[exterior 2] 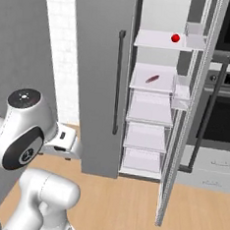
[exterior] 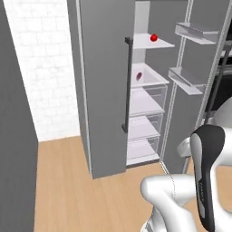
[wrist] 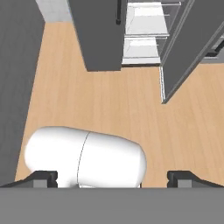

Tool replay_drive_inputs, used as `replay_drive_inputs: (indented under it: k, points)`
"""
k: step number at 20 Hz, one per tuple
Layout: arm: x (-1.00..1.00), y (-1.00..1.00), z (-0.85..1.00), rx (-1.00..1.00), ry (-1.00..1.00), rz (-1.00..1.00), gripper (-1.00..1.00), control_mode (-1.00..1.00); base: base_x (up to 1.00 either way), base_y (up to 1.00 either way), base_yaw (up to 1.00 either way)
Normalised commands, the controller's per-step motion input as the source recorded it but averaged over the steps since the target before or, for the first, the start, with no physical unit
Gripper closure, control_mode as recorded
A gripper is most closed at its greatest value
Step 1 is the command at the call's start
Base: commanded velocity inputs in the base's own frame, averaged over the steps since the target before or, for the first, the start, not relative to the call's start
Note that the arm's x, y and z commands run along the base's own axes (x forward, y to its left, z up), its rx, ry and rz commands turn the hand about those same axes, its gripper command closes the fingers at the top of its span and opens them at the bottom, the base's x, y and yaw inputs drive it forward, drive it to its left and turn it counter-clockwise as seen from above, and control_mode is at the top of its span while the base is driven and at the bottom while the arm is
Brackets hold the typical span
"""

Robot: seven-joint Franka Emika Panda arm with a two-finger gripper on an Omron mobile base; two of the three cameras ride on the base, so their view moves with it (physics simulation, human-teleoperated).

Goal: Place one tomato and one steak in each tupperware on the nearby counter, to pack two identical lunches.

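Base views: open fridge (exterior 2: 153, 91), tomato (exterior 2: 176, 38) top shelf, steak (exterior 2: 152, 79) below. Hand view: gripper (wrist: 113, 178) spread wide (over wood floor (wrist: 109, 105)).

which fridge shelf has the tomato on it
The top shelf: the red tomato sits there; the shelf below holds the dark red steak.

The fridge (exterior 2: 97, 86) stands open ahead, its door (exterior 2: 190, 118) swung to the right. A tomato (exterior 2: 176, 38) sits on the top shelf (exterior 2: 153, 40). A steak (exterior 2: 152, 79) lies on the shelf below (exterior 2: 144, 82), above the drawers (exterior 2: 149, 110).

open fridge (exterior: 149, 90), tomato (exterior: 154, 37) on top shelf
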Motion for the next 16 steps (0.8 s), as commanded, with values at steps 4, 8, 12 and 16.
replay_drive_inputs:
  k: [4,8,12,16]
  points:
    - [0.0,0.0,0.0,0.0,0.0,0.0,-1.0,1.0,0.82,-0.14,-0.22]
    - [0.0,0.0,0.0,0.0,0.0,0.0,-1.0,1.0,0.7,-0.02,-0.2]
    - [0.0,0.0,0.0,0.0,0.0,0.0,-1.0,1.0,0.58,-0.19,-0.17]
    - [0.0,0.0,0.0,0.0,0.0,0.0,-1.0,1.0,0.51,-0.26,-0.13]
